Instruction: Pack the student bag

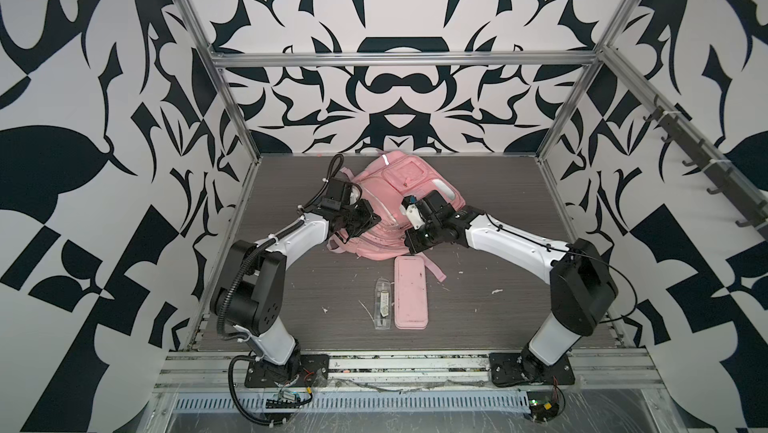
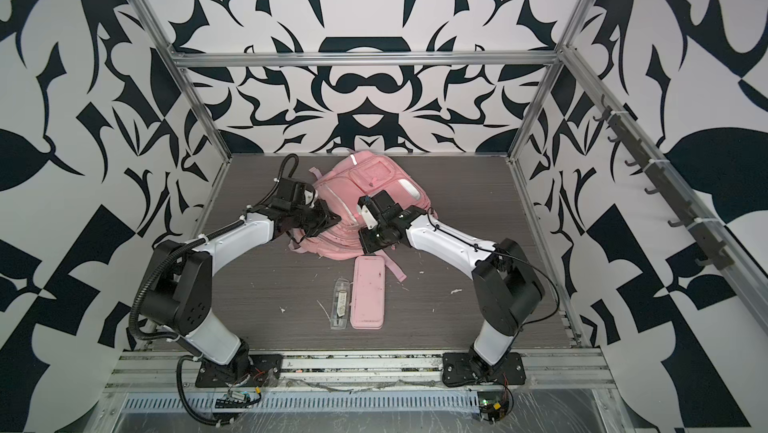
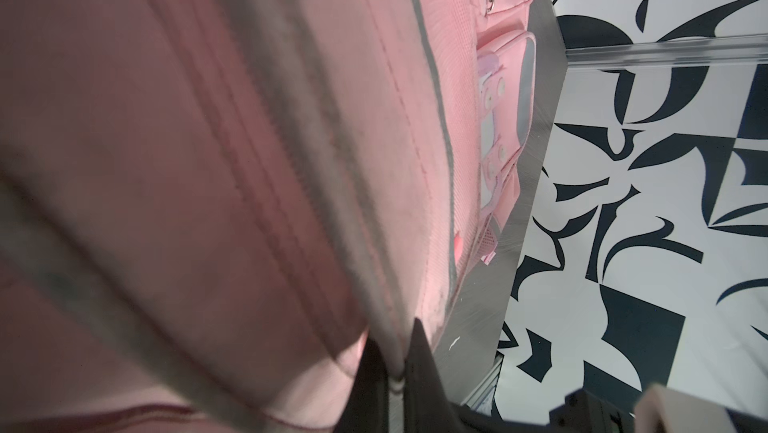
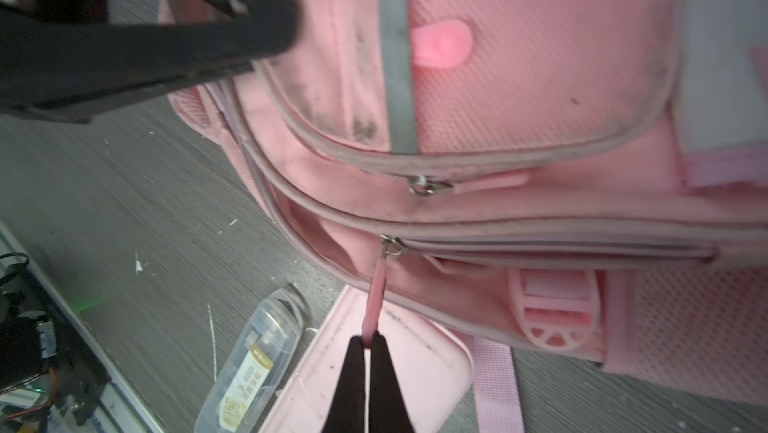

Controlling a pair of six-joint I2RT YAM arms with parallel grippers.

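Quick update from the remote desk. The student bag (image 1: 395,179) is lying slumped at the back middle of the table (image 1: 291,285), front pockets facing up. I'm pinching a piped seam on its side with the left gripper (image 3: 397,335), fingers clenched on the fabric. The right gripper (image 4: 368,341) is clamped on the thin pink zip pull (image 4: 376,298) hanging from the slider (image 4: 390,246) of the big compartment. From what I'm seeing that zip is only partly open, so my guess is I'm mid-unzip.

Stuff I'm worrying about:
- The pull is a skinny strip and I'm only gripping its very end. If I'm tugging at an angle to the track, it's probably slipping out of the jaws.
- The bag is soft. If the left pinch is letting go, the whole thing is likely dragging along with the zip instead of opening.
- The track is curving round the corner, so the slider could be jamming on loose fabric there.
- The pencil case (image 1: 410,293) is sitting right up against the bag's near edge, with the clear plastic case (image 1: 383,304) just beside it. A sliding bag could be shoving both around.
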